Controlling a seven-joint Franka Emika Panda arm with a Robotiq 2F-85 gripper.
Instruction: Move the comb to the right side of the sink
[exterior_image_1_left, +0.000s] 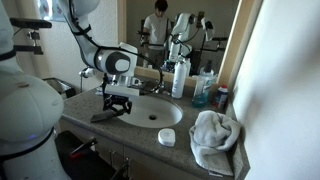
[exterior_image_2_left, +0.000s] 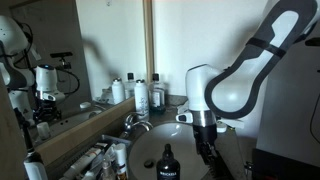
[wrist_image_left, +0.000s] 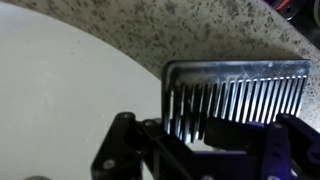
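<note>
Bathroom: speckled counter (wrist_image_left: 150, 30), white sink (wrist_image_left: 70, 90), mirror (exterior_image_1_left: 190, 30); comb (wrist_image_left: 235, 85) straddles sink rim; gripper (exterior_image_1_left: 118, 106) closed, holding comb.

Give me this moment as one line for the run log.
gripper on comb | grip closed, holding it | comb across sink rim and counter | move not yet done

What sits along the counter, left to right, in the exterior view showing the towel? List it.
The comb held in the gripper → small white round object → tall white bottle → crumpled towel.
</note>
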